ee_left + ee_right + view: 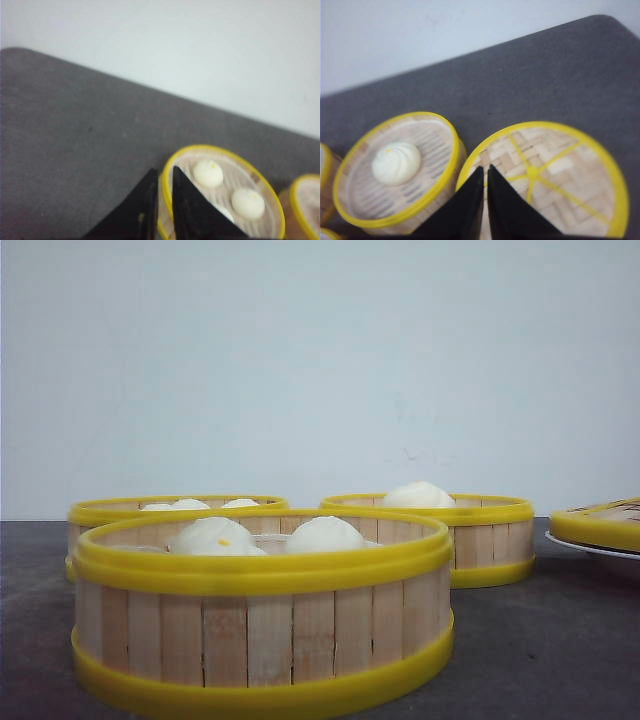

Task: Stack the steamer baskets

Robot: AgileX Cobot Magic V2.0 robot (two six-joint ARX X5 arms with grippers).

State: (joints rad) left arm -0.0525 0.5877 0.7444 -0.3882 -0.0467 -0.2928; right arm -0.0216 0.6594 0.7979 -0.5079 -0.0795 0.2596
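Three steamer baskets stand on the dark table: a near one (260, 640) with white buns, a back-left one (110, 512) and a back-right one (490, 540) holding one bun. No gripper shows in the front view. My left gripper (163, 170) hovers over the rim of a basket with three buns (215, 148). Its fingers stand almost together, a thin gap between them, and hold nothing. My right gripper (485, 167) is shut and empty above the gap between the one-bun basket (427, 145) and the woven lid (560, 170).
The flat yellow-rimmed lid (600, 523) lies on a white plate (600, 550) at the right edge. Another basket's rim (307, 200) shows beside the three-bun one. A pale wall rises behind the table's far edge.
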